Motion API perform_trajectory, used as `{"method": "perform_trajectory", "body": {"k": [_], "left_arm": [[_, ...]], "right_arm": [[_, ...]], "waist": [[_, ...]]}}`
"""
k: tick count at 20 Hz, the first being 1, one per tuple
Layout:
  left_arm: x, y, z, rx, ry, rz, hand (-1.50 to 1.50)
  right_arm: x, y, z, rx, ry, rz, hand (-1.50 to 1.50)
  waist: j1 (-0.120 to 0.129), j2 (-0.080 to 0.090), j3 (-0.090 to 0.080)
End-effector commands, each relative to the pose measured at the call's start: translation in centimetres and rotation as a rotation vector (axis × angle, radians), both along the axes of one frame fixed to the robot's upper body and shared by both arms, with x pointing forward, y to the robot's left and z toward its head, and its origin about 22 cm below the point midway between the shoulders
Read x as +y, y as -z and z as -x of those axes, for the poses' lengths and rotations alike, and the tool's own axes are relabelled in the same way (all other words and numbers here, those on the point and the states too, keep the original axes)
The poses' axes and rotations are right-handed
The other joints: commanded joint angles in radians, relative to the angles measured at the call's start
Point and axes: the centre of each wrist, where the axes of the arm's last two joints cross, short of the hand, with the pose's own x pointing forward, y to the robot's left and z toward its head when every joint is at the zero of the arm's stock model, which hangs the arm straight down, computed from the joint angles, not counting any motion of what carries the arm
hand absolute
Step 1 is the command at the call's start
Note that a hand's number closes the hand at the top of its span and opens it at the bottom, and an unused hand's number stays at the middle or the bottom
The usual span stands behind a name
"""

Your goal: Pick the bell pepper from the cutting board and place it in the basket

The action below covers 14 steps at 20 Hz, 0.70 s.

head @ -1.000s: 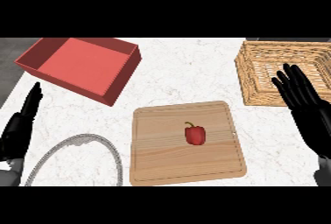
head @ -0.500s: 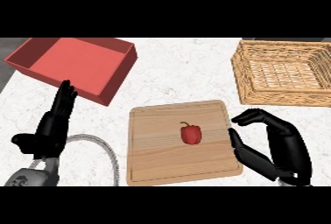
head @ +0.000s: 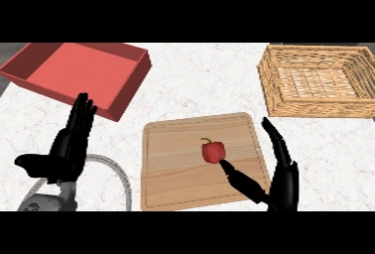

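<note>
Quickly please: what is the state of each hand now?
Left hand: open, fingers straight, holding nothing.
Right hand: open beside the red bell pepper on the wooden cutting board, holding nothing.

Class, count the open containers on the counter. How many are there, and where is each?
2. The red bin sits at the far left, the wicker basket at the far right, both beyond the cutting board. More could lie outside the view.

Bright, even light with soft shadows
</note>
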Motion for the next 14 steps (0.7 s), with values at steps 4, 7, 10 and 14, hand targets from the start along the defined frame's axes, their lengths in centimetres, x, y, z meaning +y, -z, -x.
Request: {"method": "perform_trajectory", "body": {"k": [4, 7, 10, 14], "left_arm": [[0.3, -0.3, 0.5, -0.004, -0.031, 0.007, 0.00], [-0.4, -0.1, 0.6, 0.001, -0.031, 0.018, 0.00], [-0.7, -0.2, 1.0, 0.002, -0.008, 0.021, 0.00], [-1.0, -0.9, 0.7, -0.020, 0.007, 0.019, 0.00]], "right_arm": [[-3.3, 4.3, 3.2, 0.245, 0.268, 0.227, -1.50], [-3.2, 4.9, 5.2, 0.401, 0.230, 0.292, -1.50], [-2.5, 3.6, 5.1, 0.499, 0.202, 0.344, -1.50], [1.1, 0.7, 5.2, 0.592, 0.156, 0.359, -1.50]], "waist": [[-0.030, 0.000, -0.009], [-0.041, 0.004, -0.011], [-0.010, 0.005, -0.009], [0.006, 0.005, -0.004]]}}
